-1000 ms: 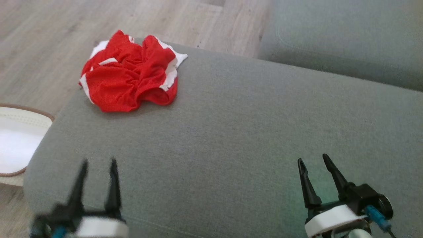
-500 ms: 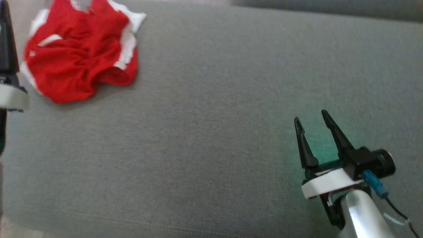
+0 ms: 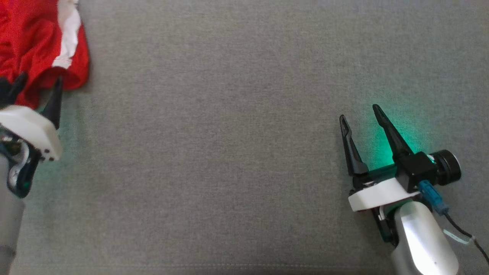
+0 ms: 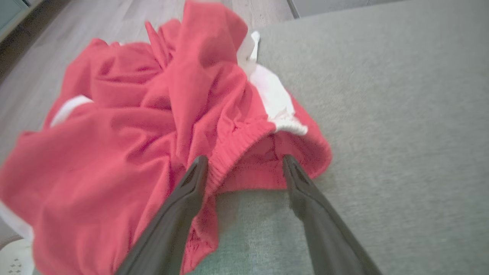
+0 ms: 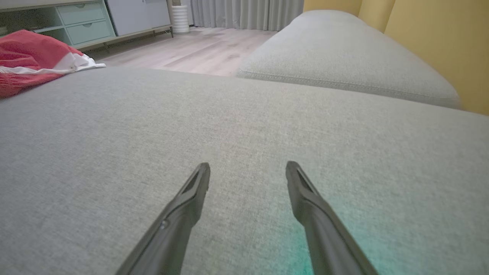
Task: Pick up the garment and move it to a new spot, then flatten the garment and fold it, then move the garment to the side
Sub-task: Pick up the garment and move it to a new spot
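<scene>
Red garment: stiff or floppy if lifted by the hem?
Probably floppy: the garment lies crumpled in soft folds, so it should drape. Likely light: thin knit. The ribbed hem at the open left hand should resist slipping.

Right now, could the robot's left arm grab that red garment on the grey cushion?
Probably yes. The left end effector is open, right at the ribbed edge of the red garment, and nothing lies between them on the grey cushion.

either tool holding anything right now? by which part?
Nothing held. Left tool is open, fingers straddling the red garment at its ribbed hem, not closed on it. Right tool is open over bare cushion.
</scene>
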Tool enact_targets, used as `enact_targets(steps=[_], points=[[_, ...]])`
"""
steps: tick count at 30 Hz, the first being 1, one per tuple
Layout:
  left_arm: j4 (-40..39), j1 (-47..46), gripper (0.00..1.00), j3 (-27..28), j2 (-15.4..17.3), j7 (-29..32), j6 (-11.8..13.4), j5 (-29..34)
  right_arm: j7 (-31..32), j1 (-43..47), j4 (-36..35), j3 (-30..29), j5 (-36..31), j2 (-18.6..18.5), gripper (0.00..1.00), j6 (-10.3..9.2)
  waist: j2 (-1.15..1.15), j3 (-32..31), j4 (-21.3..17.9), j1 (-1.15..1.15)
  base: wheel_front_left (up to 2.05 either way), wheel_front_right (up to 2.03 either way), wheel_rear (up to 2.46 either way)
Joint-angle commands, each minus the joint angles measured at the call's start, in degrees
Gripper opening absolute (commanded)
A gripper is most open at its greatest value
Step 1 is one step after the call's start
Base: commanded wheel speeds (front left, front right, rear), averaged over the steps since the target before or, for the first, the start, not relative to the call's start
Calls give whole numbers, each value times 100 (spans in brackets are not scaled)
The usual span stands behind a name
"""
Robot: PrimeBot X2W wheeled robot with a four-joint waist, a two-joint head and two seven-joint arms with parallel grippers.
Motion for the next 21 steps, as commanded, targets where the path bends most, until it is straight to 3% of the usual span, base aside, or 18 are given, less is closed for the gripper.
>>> enact_targets(steps=[1, 9, 10, 11, 12, 21], points=[[13, -309, 100, 246, 405, 31, 12, -52, -61, -93, -198, 123, -42, -21, 100, 43, 0, 132, -110, -1, 0, 0, 0], [916, -745, 97, 185, 394, 23, 105, -142, -61, -57, -263, 97, -72, -21, 100, 43, 0, 337, -269, -1, 0, 0, 0], [1012, -789, 80, 179, 375, 3, 114, -140, -61, -60, -266, 97, -70, -21, 100, 43, 0, 345, -283, -1, 0, 0, 0], [1107, -823, 28, 150, 358, 20, 108, -144, -61, -64, -268, 96, -66, -21, 100, 43, 0, 348, -295, -1, 0, 0, 0], [1187, -853, 0, 121, 347, 31, 99, -151, -61, -68, -268, 92, -59, -21, 100, 43, 0, 347, -306, -1, 0, 0, 0], [1314, -1222, 0, 54, 536, -573, 80, 23, -61, -33, -221, 20, 63, -21, 100, 43, 0, 33, -255, -1, 0, 0, 0]])
